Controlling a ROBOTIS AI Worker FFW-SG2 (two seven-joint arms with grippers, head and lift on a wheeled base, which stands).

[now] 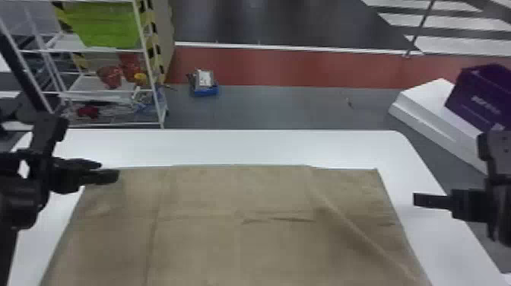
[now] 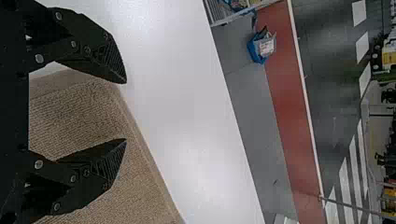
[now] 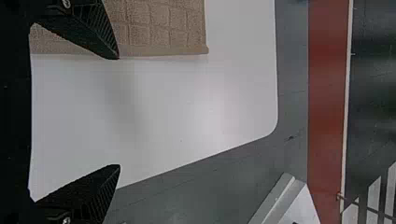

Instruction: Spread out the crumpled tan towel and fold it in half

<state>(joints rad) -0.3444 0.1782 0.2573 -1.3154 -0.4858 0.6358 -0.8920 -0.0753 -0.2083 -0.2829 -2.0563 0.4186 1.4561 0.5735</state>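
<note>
In the head view, the tan towel lies spread out on the white tabletop, its surface broken by a few creases. It reaches from the middle of the view out past 6 o'clock. A raised fold slants across its right part toward between 4 and 5 o'clock. The left tool is near 9 o'clock, over the towel's far left corner. The right tool is between 3 and 4 o'clock, out beyond the towel's right edge. Behind the tabletop, a shelf rack stands at 10 o'clock, a blue bin sits on the floor near 11, and a purple box rests on a white block between 2 and 3.

In the left wrist view, the left tool is partly open with nothing gripped. The towel's corner area lies beneath it; whether they touch, I cannot tell.

In the right wrist view, the right tool is spread wide and holding nothing. One finger overlaps the towel's edge in the view, near a neat, square corner.
</note>
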